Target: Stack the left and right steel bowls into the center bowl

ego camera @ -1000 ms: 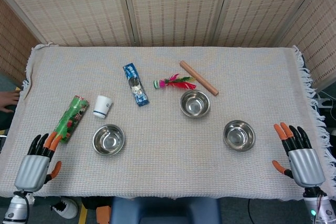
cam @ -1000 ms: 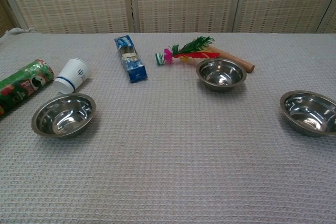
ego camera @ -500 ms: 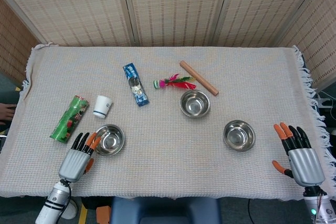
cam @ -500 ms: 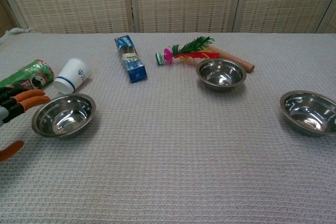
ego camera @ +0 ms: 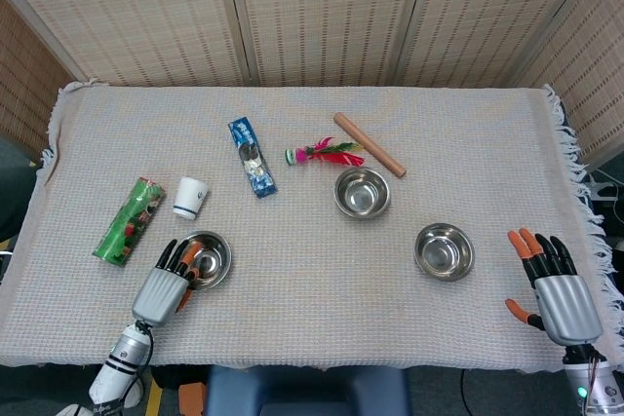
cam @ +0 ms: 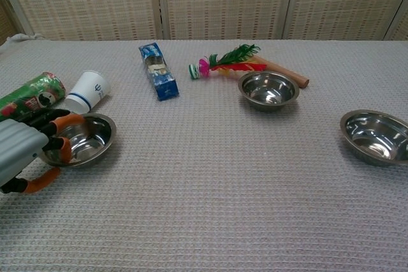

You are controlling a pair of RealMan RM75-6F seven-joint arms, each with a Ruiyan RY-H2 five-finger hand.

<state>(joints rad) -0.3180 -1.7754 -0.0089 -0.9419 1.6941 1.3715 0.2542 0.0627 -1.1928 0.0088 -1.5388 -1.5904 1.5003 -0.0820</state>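
Three steel bowls sit on the cloth-covered table. The left bowl is near the front left. My left hand is at its near-left rim, fingers spread and reaching over the rim, thumb outside and below it; nothing is gripped. Further back, in the middle, stands the center bowl, empty. The right bowl is empty too. My right hand rests open at the table's front right corner, well apart from the right bowl, and shows only in the head view.
A green packet and a paper cup on its side lie just behind the left bowl. A blue packet, a feathered shuttlecock and a wooden stick lie behind the center bowl.
My left hand has moved from the front left corner rightward and forward to the left bowl's rim. The right hand and all three bowls have stayed put.
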